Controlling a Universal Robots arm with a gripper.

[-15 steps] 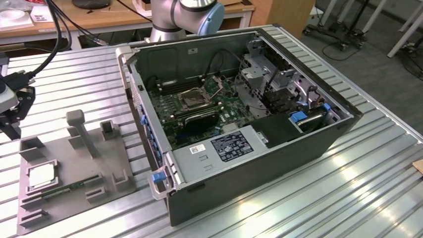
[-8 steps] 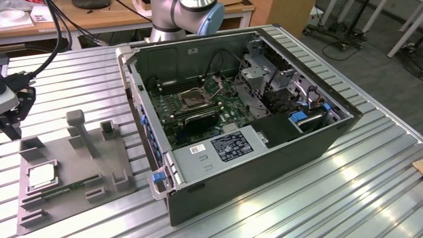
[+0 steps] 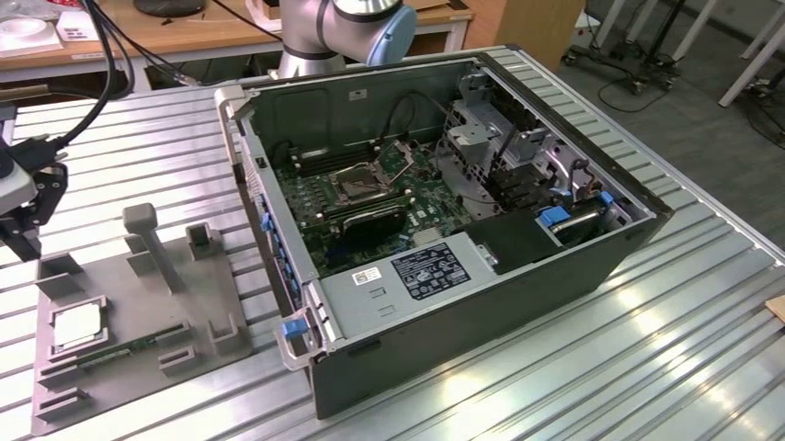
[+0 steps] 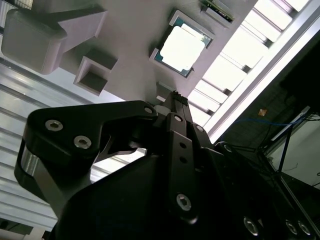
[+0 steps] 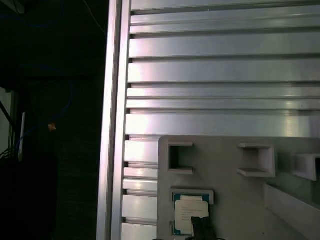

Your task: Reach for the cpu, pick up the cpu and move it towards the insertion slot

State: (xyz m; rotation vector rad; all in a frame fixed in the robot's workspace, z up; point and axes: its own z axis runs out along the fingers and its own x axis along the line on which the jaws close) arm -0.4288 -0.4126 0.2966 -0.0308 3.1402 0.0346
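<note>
We see our gripper (image 4: pixel 179 96) with its fingers pressed together and holding nothing. It hangs over the cpu (image 4: pixel 182 44), which lies flat in its square nest on the grey tray (image 4: pixel 135 35) (its face carries print we cannot read). The tray sits close to the edge of the slatted table (image 5: pixel 225 65). The insertion slot (image 3: pixel 362 184) lies well apart, inside the open computer case (image 3: pixel 589 266).
</note>
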